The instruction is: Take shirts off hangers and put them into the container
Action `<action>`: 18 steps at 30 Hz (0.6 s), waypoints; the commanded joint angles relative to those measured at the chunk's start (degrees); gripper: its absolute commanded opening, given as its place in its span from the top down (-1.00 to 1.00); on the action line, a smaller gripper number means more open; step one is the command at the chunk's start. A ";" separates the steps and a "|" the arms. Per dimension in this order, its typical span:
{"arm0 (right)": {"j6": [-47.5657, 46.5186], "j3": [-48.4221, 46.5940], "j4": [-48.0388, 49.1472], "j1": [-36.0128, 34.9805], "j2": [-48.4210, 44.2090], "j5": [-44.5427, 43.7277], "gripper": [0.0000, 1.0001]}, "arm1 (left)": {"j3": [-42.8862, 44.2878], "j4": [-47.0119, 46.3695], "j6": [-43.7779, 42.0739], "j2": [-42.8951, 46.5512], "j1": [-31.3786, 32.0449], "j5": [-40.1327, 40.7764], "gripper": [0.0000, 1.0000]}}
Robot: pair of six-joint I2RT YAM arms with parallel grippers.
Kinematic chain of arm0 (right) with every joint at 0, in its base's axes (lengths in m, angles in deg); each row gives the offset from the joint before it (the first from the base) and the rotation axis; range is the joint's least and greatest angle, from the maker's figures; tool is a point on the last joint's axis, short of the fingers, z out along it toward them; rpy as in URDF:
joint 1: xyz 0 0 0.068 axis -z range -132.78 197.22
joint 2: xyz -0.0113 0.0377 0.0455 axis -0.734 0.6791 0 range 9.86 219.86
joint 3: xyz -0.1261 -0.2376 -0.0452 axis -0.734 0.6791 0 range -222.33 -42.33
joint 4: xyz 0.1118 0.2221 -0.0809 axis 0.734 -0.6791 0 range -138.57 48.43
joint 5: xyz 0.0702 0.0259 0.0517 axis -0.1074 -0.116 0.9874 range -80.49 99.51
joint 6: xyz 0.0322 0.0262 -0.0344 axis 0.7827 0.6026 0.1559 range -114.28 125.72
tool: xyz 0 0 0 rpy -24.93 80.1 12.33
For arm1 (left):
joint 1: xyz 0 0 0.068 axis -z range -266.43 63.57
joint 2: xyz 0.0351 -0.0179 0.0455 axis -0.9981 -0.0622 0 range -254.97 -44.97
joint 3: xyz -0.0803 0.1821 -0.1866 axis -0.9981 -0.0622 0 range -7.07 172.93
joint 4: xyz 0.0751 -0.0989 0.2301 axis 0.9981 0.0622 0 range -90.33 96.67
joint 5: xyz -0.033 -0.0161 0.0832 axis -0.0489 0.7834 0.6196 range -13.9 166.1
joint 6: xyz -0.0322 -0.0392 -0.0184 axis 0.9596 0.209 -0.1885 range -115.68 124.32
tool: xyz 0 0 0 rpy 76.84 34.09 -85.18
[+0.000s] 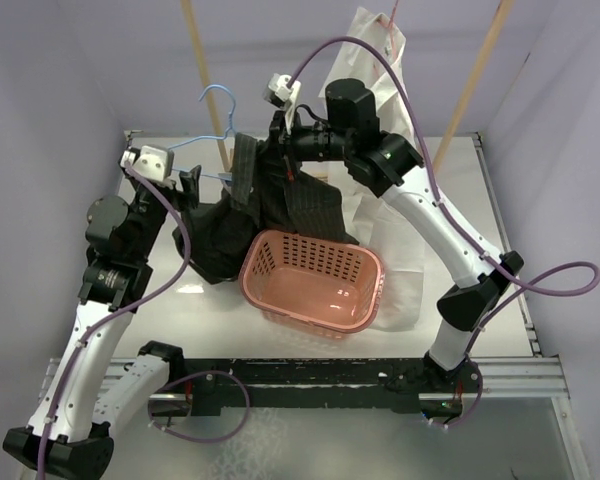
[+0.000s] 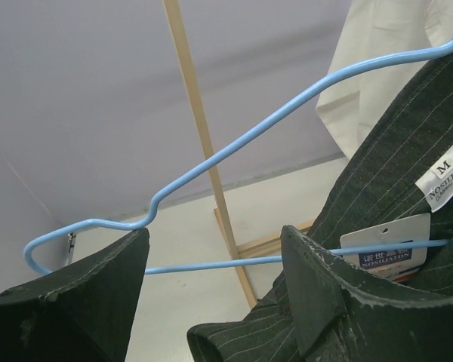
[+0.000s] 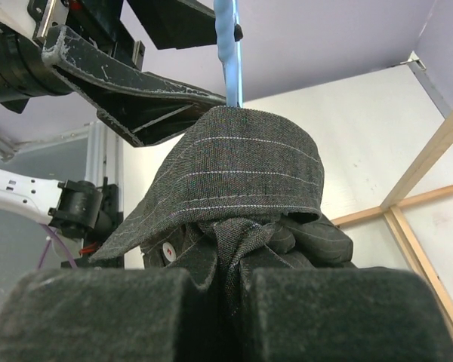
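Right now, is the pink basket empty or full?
Empty. The basket shows only its bare pink floor; the black shirt hangs outside, behind it.

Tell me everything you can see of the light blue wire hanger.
The thin light blue wire hanger has a hooked top, sloping shoulders with a small notch near one rounded end, and a straight bottom bar. It is beside the left wooden pole. The black pinstriped shirt drapes over one shoulder; the other end is bare. The bottom bar crosses between the open left gripper's fingers.

Black shirt (image 3: 241, 188): woven pinstriped cloth, matt. Blue hanger (image 2: 211, 264): smooth glossy wire. Basket (image 1: 300, 258): glossy plastic.
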State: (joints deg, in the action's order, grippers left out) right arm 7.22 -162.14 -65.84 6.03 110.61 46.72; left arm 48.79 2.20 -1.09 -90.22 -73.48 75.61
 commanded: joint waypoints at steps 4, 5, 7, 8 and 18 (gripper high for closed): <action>0.86 -1.46 2.91 -0.09 -1.45 3.31 1.00 | 1.70 -7.28 -1.07 -0.09 0.41 -1.64 -0.39; 0.98 -1.48 2.91 -0.05 -1.36 3.53 1.00 | 1.69 -7.68 -1.05 -0.32 0.41 -1.62 -0.38; 1.11 -1.48 2.79 -0.11 -1.31 3.66 1.00 | 1.92 -8.30 -1.00 -0.68 0.40 -1.91 -0.39; 1.08 -1.48 2.68 -0.12 -1.22 3.66 1.00 | 1.97 -8.64 -1.01 -0.66 0.41 -2.35 -0.38; 1.16 -3.48 1.16 -0.11 0.64 2.76 1.00 | 2.46 -7.14 -5.80 4.67 0.85 -4.01 -0.50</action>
State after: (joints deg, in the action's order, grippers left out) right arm 7.74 -162.34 -66.12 6.03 111.03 48.12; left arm 48.81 -3.09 -2.93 -89.09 -73.09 73.07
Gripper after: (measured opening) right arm 0.007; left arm 0.728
